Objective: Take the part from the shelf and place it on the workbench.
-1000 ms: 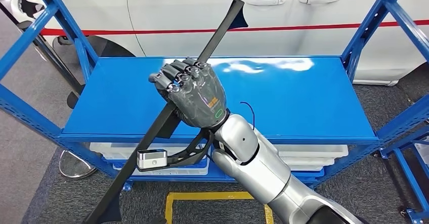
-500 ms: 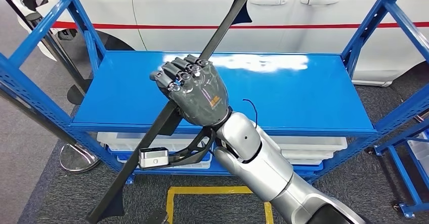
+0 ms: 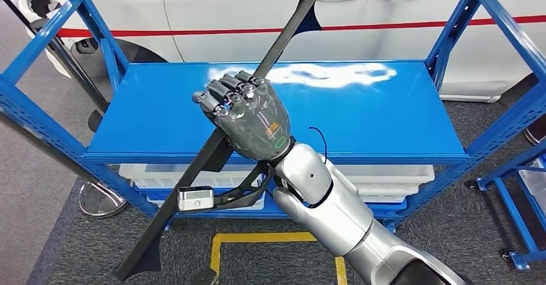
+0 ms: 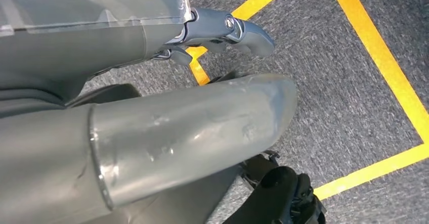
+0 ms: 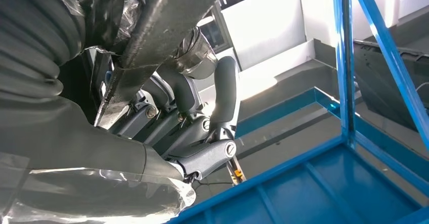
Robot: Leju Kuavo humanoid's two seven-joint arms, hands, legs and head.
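Observation:
The part (image 3: 284, 36) is a long, flat black strip with a flared end. My right hand (image 3: 248, 115) grips it near its middle and holds it slanted above the blue shelf (image 3: 373, 118); its lower end (image 3: 149, 254) hangs over the floor in front of the shelf. In the right wrist view the strip (image 5: 167, 27) crosses my curled fingers (image 5: 202, 130), with the shelf's blue frame (image 5: 346, 62) beyond. My left hand (image 4: 167, 128) hangs over grey carpet with nothing in it, one finger (image 4: 243, 31) stretched out.
White bins (image 3: 386, 183) sit on the lower shelf level. A white car (image 3: 244, 8) stands close behind the shelf. Yellow tape (image 3: 257, 239) marks the carpet in front. A round stand base (image 3: 100, 201) is at the left, and another blue rack (image 3: 515, 188) at the right.
The whole picture has shifted a little, so the camera moved. My right hand keeps the same hold on the strip, in the same slanted pose.

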